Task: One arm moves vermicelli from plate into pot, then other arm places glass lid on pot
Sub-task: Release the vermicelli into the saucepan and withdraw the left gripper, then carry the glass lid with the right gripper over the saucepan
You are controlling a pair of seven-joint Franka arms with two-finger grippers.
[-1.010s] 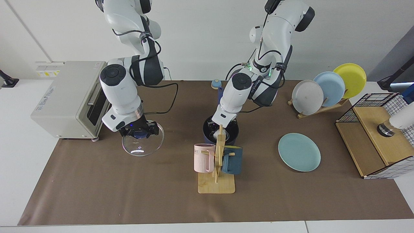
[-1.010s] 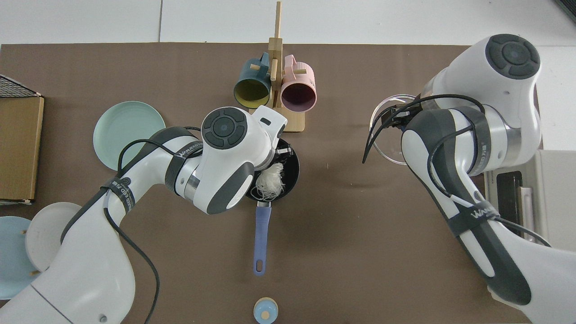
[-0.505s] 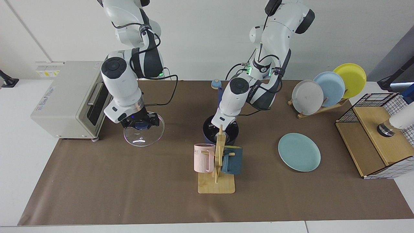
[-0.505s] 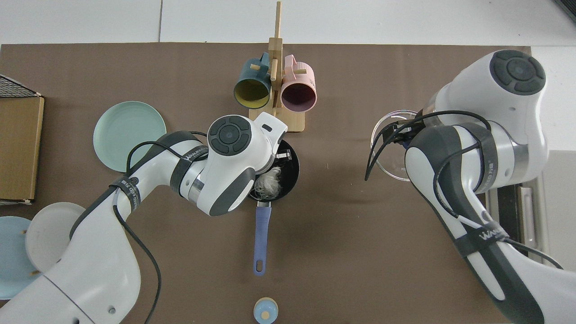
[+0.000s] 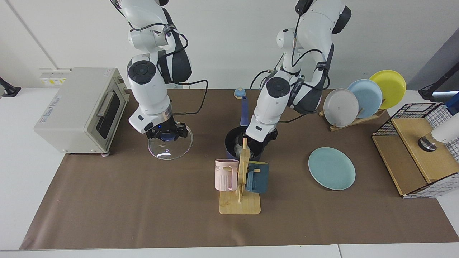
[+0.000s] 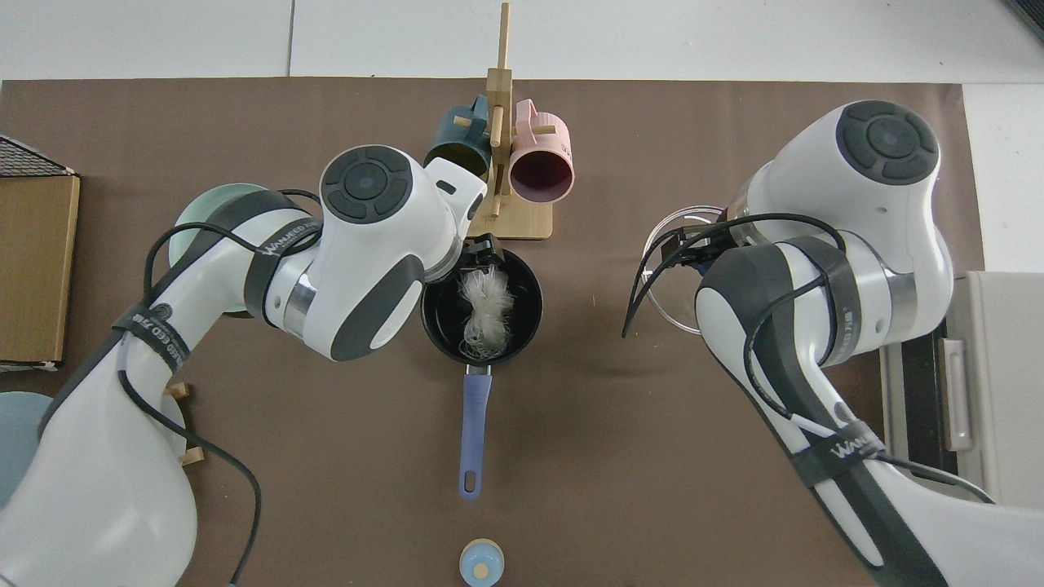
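Vermicelli (image 6: 486, 308) now lies loose in the pot (image 6: 522, 322); left gripper (image 6: 481, 249), state unclear, has withdrawn; right gripper (image 5: 167, 133), clamped on the glass lid (image 5: 170, 147), carries it potward.

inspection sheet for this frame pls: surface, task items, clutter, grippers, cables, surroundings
Surface: brown mat on a white table.
Job's things: vermicelli in the pot; plate bare; glass lid not on the pot.
Clutter: mug stand, two mugs, plate rack, toaster oven, wire crate.
Grippers: right gripper shut on the lid's knob; left gripper at the pot's rim.
Cables: black leads along both arms.
Surroundings: white wall; black stand and dark equipment at the edges.
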